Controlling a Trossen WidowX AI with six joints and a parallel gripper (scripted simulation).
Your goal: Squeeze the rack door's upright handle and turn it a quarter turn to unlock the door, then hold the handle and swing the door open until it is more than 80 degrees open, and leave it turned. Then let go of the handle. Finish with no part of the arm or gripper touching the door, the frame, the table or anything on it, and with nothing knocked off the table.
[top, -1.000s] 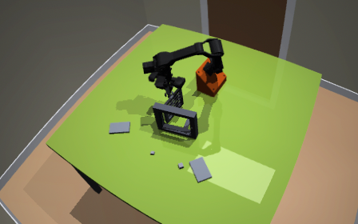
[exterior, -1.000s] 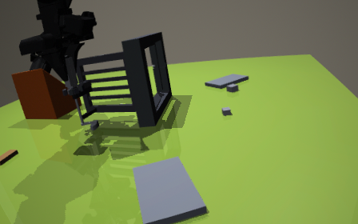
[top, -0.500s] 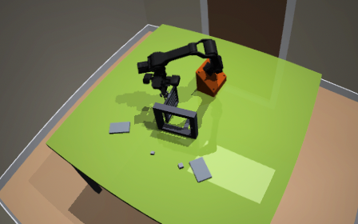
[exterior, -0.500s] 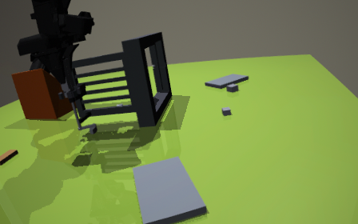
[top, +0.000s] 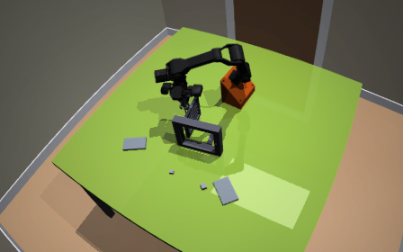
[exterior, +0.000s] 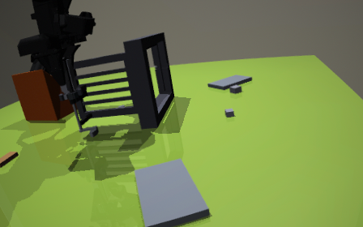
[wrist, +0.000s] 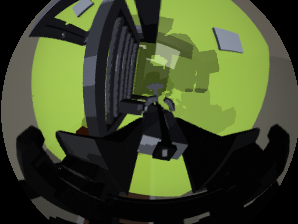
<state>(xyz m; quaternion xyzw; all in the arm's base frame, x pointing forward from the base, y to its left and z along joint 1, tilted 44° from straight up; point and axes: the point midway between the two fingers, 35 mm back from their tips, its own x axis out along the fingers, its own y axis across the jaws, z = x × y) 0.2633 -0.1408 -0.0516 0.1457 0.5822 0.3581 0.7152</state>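
The slatted door (top: 193, 112) (exterior: 102, 60) (wrist: 90, 75) stands swung out from the dark upright frame (top: 198, 123) (exterior: 136, 81), roughly square to it. The upright handle (exterior: 78, 117) (wrist: 148, 144) is a thin rod at the door's free edge, with a small foot at its lower end near the table top. My gripper (top: 183, 103) (exterior: 70, 74) (wrist: 158, 120) points down over the handle and is open partway. The handle stands between the fingers, which touch it on both sides. In the top view the gripper hides most of the handle.
Grey flat plates (top: 134, 143) (top: 225, 191) (exterior: 171, 194) and small grey cubes (top: 172, 172) (top: 203, 186) (exterior: 229, 113) lie around the frame. A small orange block (exterior: 6, 159) lies at the left in the exterior view. The orange arm base (top: 238, 94) (exterior: 37, 97) stands behind the door.
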